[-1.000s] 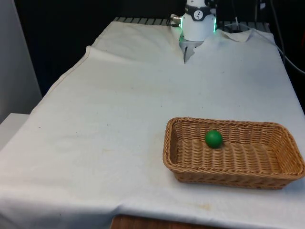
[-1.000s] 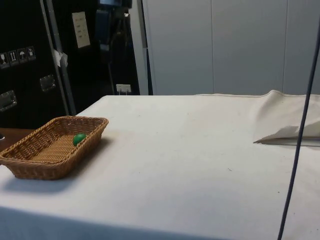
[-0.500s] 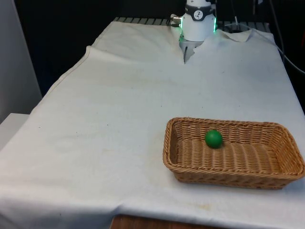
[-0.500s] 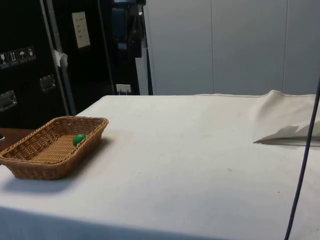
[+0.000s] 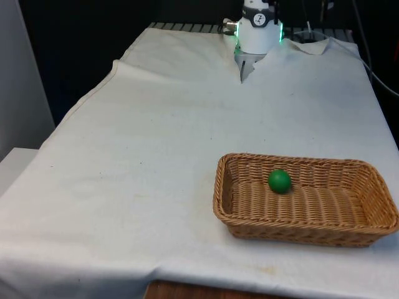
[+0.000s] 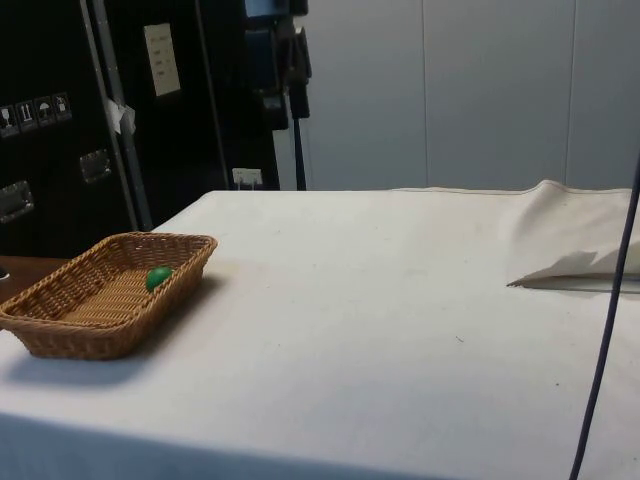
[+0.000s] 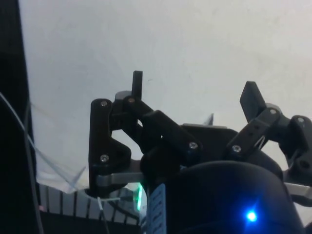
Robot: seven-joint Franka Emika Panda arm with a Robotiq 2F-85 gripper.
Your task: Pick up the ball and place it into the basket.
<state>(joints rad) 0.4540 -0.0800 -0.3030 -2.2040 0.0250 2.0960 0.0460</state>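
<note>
A small green ball [image 5: 279,180] lies inside the woven wicker basket [image 5: 222,193], near its far wall, at the front view's right close to the table's front edge. In the side view the ball [image 6: 158,277] rests in the basket [image 6: 112,342] at the table's near corner. My black gripper [image 7: 195,85] hangs high above the table, well away from the basket, and it is open with nothing between its fingers. From the side, the gripper [image 6: 280,70] shows as a dark shape up against the dark cabinets.
The white cloth [image 5: 156,156] covers the whole table. It is rucked into a fold [image 6: 570,268] near the robot's base [image 5: 258,34]. A dark cable [image 6: 603,340] hangs across the side view's right edge.
In the side view the gripper has travelled away from above the basket toward the table's middle and come a little lower. Ball and basket have not moved.
</note>
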